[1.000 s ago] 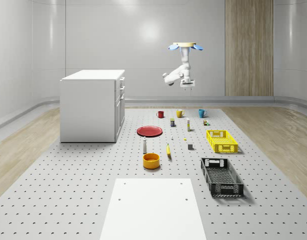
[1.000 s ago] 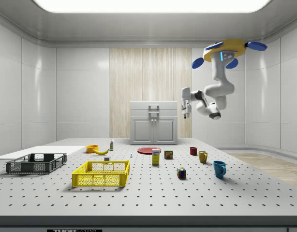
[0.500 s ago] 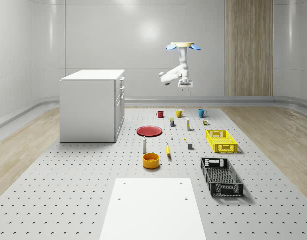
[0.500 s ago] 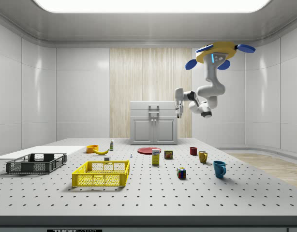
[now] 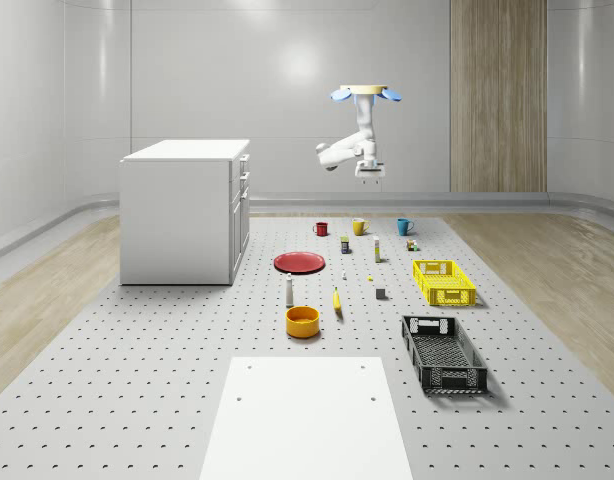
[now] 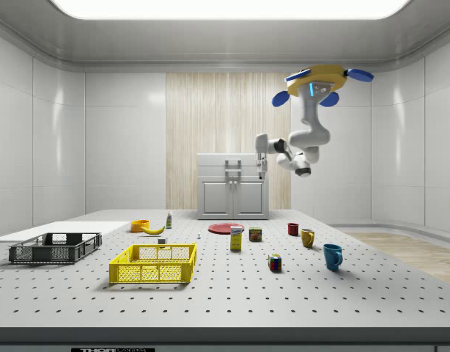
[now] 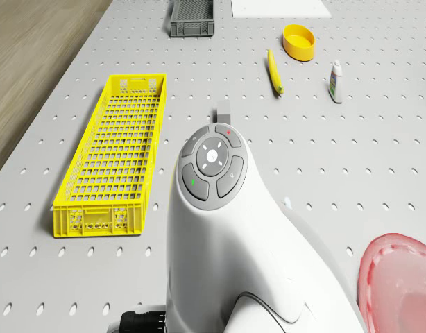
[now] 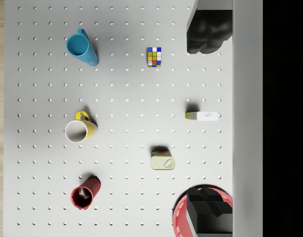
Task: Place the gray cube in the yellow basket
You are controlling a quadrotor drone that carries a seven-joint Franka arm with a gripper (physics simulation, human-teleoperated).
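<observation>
The perforated table (image 5: 137, 380) carries a yellow basket (image 5: 443, 281), black crate (image 5: 443, 353), mugs and gray cube (image 5: 381, 294).

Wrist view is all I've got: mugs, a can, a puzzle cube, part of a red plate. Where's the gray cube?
Observer: On the table, nearer the camera than those items. In the whole-scene view the gray cube sits just left of the yellow basket, apart from it.
Operator: How high up are we?
Observer: High. In the side view the drone hovers near the ceiling, and the gripper hangs well clear of the table.
Operator: Anything in the basket?
Observer: No. The drone view shows bare mesh along its whole floor.
</observation>
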